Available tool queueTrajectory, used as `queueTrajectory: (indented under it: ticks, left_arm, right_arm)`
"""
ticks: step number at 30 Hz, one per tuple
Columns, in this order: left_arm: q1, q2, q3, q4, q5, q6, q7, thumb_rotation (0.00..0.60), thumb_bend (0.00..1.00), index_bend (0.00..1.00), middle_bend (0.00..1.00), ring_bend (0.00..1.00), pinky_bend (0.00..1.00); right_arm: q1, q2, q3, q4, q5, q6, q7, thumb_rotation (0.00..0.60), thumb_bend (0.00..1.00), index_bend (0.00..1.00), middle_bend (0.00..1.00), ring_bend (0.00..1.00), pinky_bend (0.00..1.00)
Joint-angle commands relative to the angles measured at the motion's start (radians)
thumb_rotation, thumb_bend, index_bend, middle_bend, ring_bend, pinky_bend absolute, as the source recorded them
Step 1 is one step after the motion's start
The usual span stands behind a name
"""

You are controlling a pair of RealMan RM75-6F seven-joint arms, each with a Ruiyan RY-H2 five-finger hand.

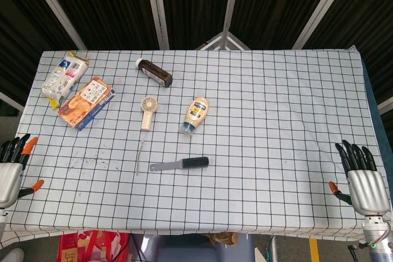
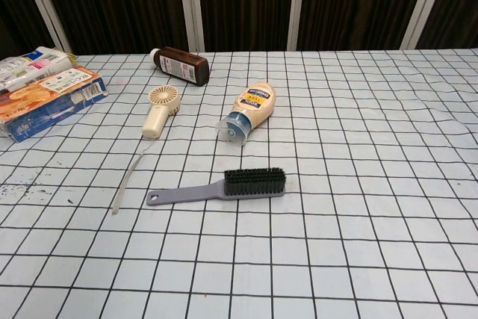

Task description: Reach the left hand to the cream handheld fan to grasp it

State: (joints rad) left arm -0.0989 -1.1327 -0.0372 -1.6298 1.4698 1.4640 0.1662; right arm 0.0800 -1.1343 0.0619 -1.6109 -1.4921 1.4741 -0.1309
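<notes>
At the lower left frame edge the left robot hand (image 1: pixel 10 170) hovers empty, fingers apart. The cream handheld fan (image 1: pixel 147 111) lies left of centre on the bench (image 1: pixel 276 108). At lower right, the right robot hand (image 1: pixel 362 179) is likewise spread.

Grey brush (image 2: pixel 221 187), mayonnaise bottle (image 2: pixel 249 110), brown bottle (image 2: pixel 180 63), orange box (image 1: pixel 86 101), checked tablecloth (image 1: pixel 276 108)
</notes>
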Motion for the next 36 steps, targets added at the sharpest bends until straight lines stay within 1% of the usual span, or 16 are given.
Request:
queueTrajectory:
  ticks: [1,3,4,6,7,9,11,12,14,16,18,21,25,27,31,36]
  left_arm:
    - [0.000,0.001,0.002,-0.003,-0.002,-0.003,0.002,0.600,0.19,0.00,0.00,0.00,0.05]
    - [-0.001,0.002,0.002,-0.007,-0.006,-0.007,0.003,0.600,0.19,0.00,0.00,0.00,0.06]
    - [-0.002,0.003,0.001,-0.008,-0.007,-0.009,0.005,0.600,0.19,0.00,0.00,0.00,0.08]
    - [-0.004,0.003,0.000,-0.010,-0.012,-0.014,0.014,0.600,0.19,0.00,0.01,0.02,0.15]
    - [-0.007,0.003,-0.002,-0.012,-0.014,-0.017,0.019,0.600,0.19,0.00,0.04,0.05,0.20]
    - [-0.020,0.001,-0.010,-0.022,-0.023,-0.032,0.043,0.600,0.21,0.00,0.19,0.19,0.35]
    - [-0.039,-0.004,-0.020,-0.032,-0.030,-0.053,0.075,0.600,0.29,0.00,0.45,0.42,0.53]
    - [-0.053,-0.009,-0.028,-0.038,-0.036,-0.068,0.096,0.600,0.34,0.00,0.56,0.51,0.60]
    - [-0.095,-0.029,-0.050,-0.056,-0.065,-0.119,0.153,0.600,0.44,0.00,0.69,0.62,0.68]
    - [-0.135,-0.050,-0.070,-0.074,-0.106,-0.176,0.207,0.600,0.52,0.00,0.76,0.67,0.73]
    - [-0.192,-0.082,-0.096,-0.092,-0.171,-0.252,0.286,0.600,0.57,0.00,0.80,0.71,0.75]
    - [-0.261,-0.132,-0.129,-0.100,-0.259,-0.328,0.378,0.600,0.64,0.00,0.84,0.75,0.78]
    - [-0.357,-0.217,-0.175,-0.078,-0.405,-0.404,0.501,0.600,0.68,0.00,0.87,0.77,0.80]
    - [-0.405,-0.263,-0.193,-0.056,-0.481,-0.426,0.563,0.600,0.68,0.00,0.87,0.77,0.80]
    - [-0.483,-0.336,-0.212,-0.008,-0.590,-0.437,0.671,0.600,0.70,0.00,0.88,0.77,0.81]
    - [-0.567,-0.411,-0.229,0.052,-0.703,-0.435,0.767,0.600,0.71,0.01,0.88,0.78,0.81]
  right_arm:
    - [0.000,0.000,0.000,0.000,0.000,0.000,-0.001,0.600,0.28,0.00,0.00,0.00,0.00]
    - [0.000,0.000,0.000,0.000,0.000,0.000,-0.001,0.600,0.28,0.00,0.00,0.00,0.00]
    - [0.000,0.000,0.000,0.000,0.000,0.001,0.000,0.600,0.28,0.00,0.00,0.00,0.00]
    - [-0.001,0.000,-0.001,0.001,-0.001,0.001,0.000,0.600,0.28,0.00,0.00,0.00,0.00]
    - [-0.001,0.000,-0.001,0.001,-0.002,0.002,0.000,0.600,0.28,0.00,0.00,0.00,0.00]
    - [-0.001,0.000,-0.001,0.000,-0.002,0.002,0.003,0.600,0.28,0.00,0.00,0.00,0.00]
    - [0.000,0.000,-0.001,0.001,-0.003,0.001,0.003,0.600,0.28,0.00,0.00,0.00,0.00]
    - [0.001,0.000,-0.001,0.001,-0.003,0.000,0.004,0.600,0.28,0.00,0.00,0.00,0.00]
    - [0.003,0.001,0.000,0.000,-0.003,-0.003,0.004,0.600,0.28,0.00,0.00,0.00,0.00]
    - [0.004,0.001,0.001,0.001,-0.002,-0.006,0.004,0.600,0.28,0.00,0.00,0.00,0.00]
    - [0.007,0.002,0.001,0.001,0.000,-0.010,0.006,0.600,0.28,0.00,0.00,0.00,0.00]
    - [0.009,0.004,0.003,0.000,0.003,-0.016,0.010,0.600,0.28,0.00,0.00,0.00,0.00]
    - [0.014,0.008,0.004,-0.001,0.008,-0.026,0.017,0.600,0.28,0.00,0.00,0.00,0.00]
    - [0.014,0.010,0.003,0.000,0.008,-0.028,0.022,0.600,0.28,0.00,0.00,0.00,0.00]
    - [0.014,0.013,0.001,0.003,0.001,-0.028,0.033,0.600,0.28,0.00,0.00,0.00,0.00]
    - [0.015,0.015,-0.001,0.006,-0.002,-0.029,0.043,0.600,0.28,0.00,0.00,0.00,0.00]
